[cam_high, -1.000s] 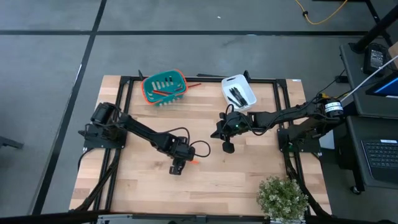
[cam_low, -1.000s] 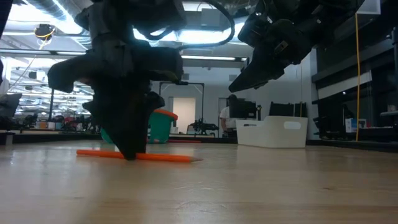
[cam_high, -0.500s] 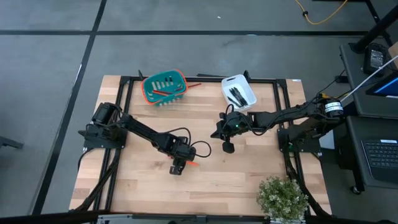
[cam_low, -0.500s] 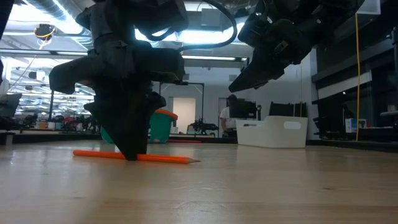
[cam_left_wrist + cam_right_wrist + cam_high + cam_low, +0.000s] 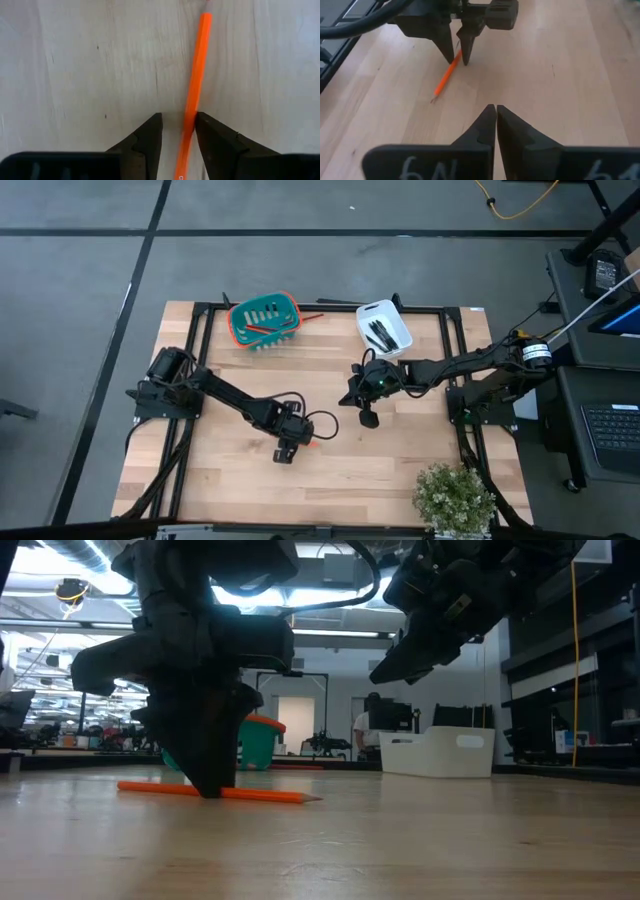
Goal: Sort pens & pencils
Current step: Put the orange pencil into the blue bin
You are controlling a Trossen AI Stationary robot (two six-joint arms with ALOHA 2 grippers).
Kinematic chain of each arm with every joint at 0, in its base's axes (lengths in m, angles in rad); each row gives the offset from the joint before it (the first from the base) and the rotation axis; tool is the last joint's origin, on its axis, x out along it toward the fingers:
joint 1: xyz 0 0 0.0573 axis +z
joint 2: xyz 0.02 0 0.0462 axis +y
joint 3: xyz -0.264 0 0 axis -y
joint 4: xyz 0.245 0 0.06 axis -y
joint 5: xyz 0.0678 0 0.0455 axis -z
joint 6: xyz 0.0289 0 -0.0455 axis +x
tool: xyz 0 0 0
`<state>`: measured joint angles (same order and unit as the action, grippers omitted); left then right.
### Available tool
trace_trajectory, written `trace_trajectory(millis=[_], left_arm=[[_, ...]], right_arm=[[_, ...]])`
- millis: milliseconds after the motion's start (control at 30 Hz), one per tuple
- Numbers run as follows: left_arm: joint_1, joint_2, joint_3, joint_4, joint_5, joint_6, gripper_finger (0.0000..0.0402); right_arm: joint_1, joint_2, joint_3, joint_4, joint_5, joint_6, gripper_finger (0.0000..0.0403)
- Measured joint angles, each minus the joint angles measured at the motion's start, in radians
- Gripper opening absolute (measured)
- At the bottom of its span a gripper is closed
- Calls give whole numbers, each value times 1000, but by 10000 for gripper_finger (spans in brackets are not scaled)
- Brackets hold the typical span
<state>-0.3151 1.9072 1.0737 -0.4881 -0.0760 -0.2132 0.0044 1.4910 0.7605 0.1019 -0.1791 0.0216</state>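
Note:
An orange pencil (image 5: 196, 75) lies flat on the wooden table (image 5: 400, 470), near the middle. My left gripper (image 5: 179, 125) points down at it, open, with one finger on each side of its middle (image 5: 260, 793). My right gripper (image 5: 496, 115) is shut and hangs above the table to the right of the pencil (image 5: 445, 80), holding nothing. At the far edge, a teal basket (image 5: 265, 322) holds a red pencil, and a white bin (image 5: 384, 328) holds black pens. My left gripper comes at the orange pencil from above with its fingers across it, at its middle. The pencil lies on the table close against the inner side of one finger (image 5: 202, 127). I cannot tell whether it touches.
A potted plant (image 5: 455, 498) stands at the table's near right corner. A black frame (image 5: 200, 315) runs along the far and side edges. Bare wood stretches between the pencil and the near edge.

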Motion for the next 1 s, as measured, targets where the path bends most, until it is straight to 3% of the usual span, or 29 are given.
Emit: trace_trajectory(millis=[167, 1000], left_arm=[[-3, 0, 0, -2, 5, -20, 112], [-3, 0, 0, 3, 61, -22, 14]], right_arm=[[0, 0, 0, 7, 0, 0, 18], [0, 0, 0, 6, 1, 0, 18]])
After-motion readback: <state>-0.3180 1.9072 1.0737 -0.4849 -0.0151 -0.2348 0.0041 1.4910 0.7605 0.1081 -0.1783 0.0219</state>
